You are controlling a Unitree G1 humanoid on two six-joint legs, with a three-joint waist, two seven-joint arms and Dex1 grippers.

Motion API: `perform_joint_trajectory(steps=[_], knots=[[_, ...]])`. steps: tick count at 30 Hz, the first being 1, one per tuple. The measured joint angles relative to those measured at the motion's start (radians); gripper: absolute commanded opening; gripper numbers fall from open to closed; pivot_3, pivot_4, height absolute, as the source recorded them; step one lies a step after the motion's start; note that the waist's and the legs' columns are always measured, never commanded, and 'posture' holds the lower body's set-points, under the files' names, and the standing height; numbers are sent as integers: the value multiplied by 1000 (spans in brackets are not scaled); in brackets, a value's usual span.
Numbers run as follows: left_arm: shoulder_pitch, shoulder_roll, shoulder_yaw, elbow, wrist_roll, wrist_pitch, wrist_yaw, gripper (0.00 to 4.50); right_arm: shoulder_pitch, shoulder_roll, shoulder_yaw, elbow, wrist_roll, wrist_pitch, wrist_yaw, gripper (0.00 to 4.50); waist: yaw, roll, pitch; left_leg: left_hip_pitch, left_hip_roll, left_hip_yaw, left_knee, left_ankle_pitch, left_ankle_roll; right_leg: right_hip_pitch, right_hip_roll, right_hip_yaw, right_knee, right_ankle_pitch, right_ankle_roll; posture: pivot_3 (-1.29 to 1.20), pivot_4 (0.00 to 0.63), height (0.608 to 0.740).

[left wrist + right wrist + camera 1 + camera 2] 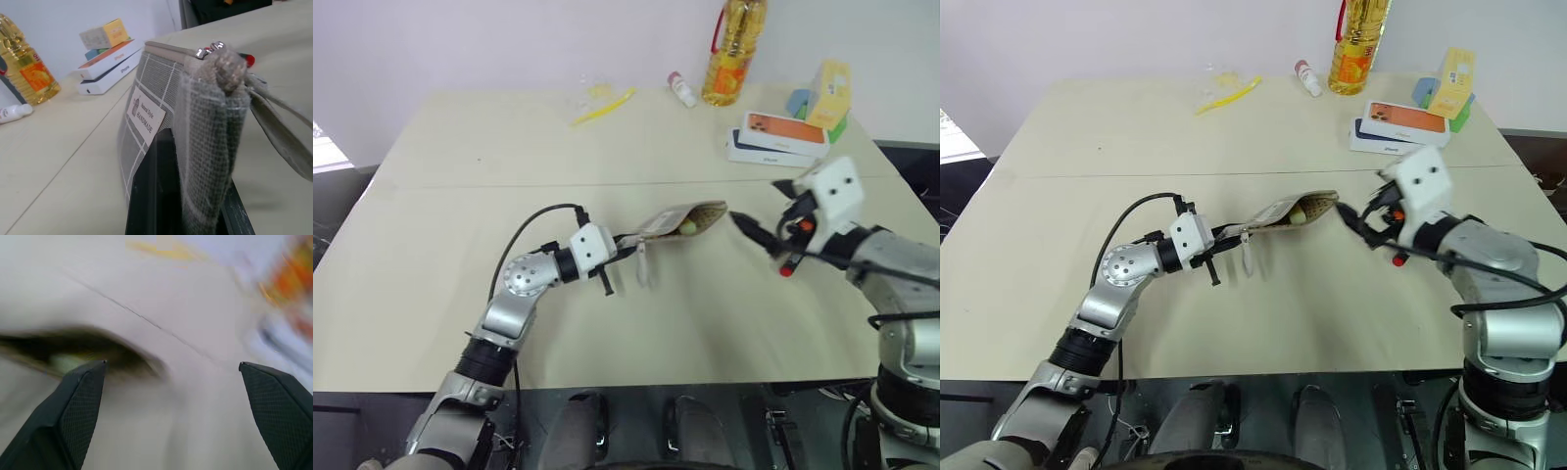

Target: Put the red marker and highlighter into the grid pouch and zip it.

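Holding: your left gripper is clamped on the closed end of the flat grey fabric grid pouch with white grid lines, lifting it off the pale beige table, roughly level.
Left fingers: pressed together on the fabric; in the left wrist view the black fingers sit just below the small white label.
Pouch mouth: open, facing up.
Highlighter: a yellow-green rounded end shows inside the mouth (in the right wrist view it is a pale green blur in the dark opening).
Right fingers: spread wide apart, holding nothing, just beside the mouth and not touching it.
Red marker: a small red tip shows past the pouch's top edge in the left wrist view; the head views show the marker close by your right fingers.
Zipper pull loop: the grey strap hangs down near the left fingers.
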Motion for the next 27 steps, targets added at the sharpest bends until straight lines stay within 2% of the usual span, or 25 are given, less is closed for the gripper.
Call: perform_joint_trajectory(steps=[5, 13, 16, 22, 23, 25, 26, 27], knots=[[-13, -43, -11, 69, 10, -46, -2, 0, -3, 183, -132, 50, -114, 259, -258, 4460, 3, 1, -1, -2, 0, 1, 1, 0, 0, -3, 0, 1, 2, 0, 0, 0, 150, 740], [-29, -53, -24, 117, 14, -81, -3, 0, -7, 336, -184, 108, -147, 312, -397, 4460, -1, 1, -1, -2, 0, 1, 2, 0, 0, -4, 0, 1, 3, 0, 0, 0, 150, 740], [-29, -52, -23, 118, 14, -83, 1, 0, -11, 341, -185, 129, -145, 284, -414, 3751, -3, 1, -1, -2, -1, 1, 2, 0, 1, -3, 1, 1, 3, 0, 0, 0, 150, 740], [-15, -40, -21, 111, 14, -82, 20, 0, -11, 327, -170, 173, -144, 230, -426, 652, -23, 1, -1, -2, 0, 1, 2, 0, 1, -4, 1, 1, 5, 0, 0, 0, 150, 740], [-13, -38, -21, 111, 14, -81, 23, 0, -11, 320, -156, 179, -142, 221, -427, 356, -27, 1, -1, -2, 0, 1, 2, 0, 1, -4, 1, 1, 5, 0, 0, 0, 150, 740], [-7, -38, -20, 108, 14, -80, 29, 0, -9, 310, -129, 189, -138, 201, -426, 375, -28, 1, -1, -2, 0, 1, 2, 0, 1, -4, 1, 1, 6, 0, 0, 0, 150, 740], [-7, -39, -20, 107, 13, -77, 32, 0, 6, 271, -84, 193, -142, 174, -415, 375, -28, 1, 0, -2, 0, 1, 2, 0, 1, -5, 1, 1, 6, 0, 0, 0, 150, 740], [-7, -36, -17, 103, 10, -73, 35, 0, 32, 184, 1, 194, -149, 116, -386, 375, -28, 2, 0, -2, -1, 1, 3, 0, 1, -6, 1, 2, 6, 0, 0, 0, 150, 740]])
